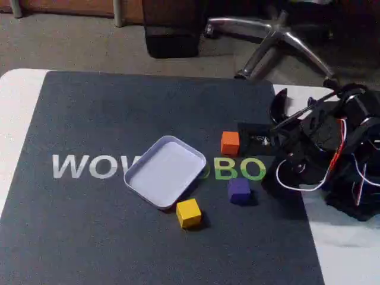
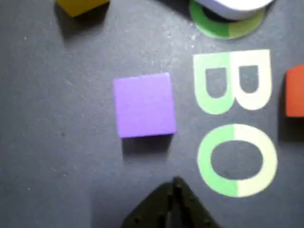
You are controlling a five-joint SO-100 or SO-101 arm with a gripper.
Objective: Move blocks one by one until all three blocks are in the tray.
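The pale tray (image 1: pixel 147 178) lies at the middle of the dark mat, with nothing inside it; its rim (image 2: pixel 232 7) shows at the top of the wrist view. Three blocks rest on the mat outside it: orange (image 1: pixel 230 143) (image 2: pixel 295 90) to its right, purple (image 1: pixel 238 190) (image 2: pixel 145 105) below that, and yellow (image 1: pixel 189 213) (image 2: pixel 80 5) by the tray's near corner. My gripper (image 1: pixel 256 141) (image 2: pixel 173 187) hovers just right of the purple block, as the fixed view shows it. Its jaws meet at a point and hold nothing.
The folded arm with its red and white wires (image 1: pixel 332 160) takes up the mat's right side. White and green lettering (image 1: pixel 237 169) crosses the mat (image 1: pixel 89 119). An office chair base (image 1: pixel 279 35) stands on the floor behind the table.
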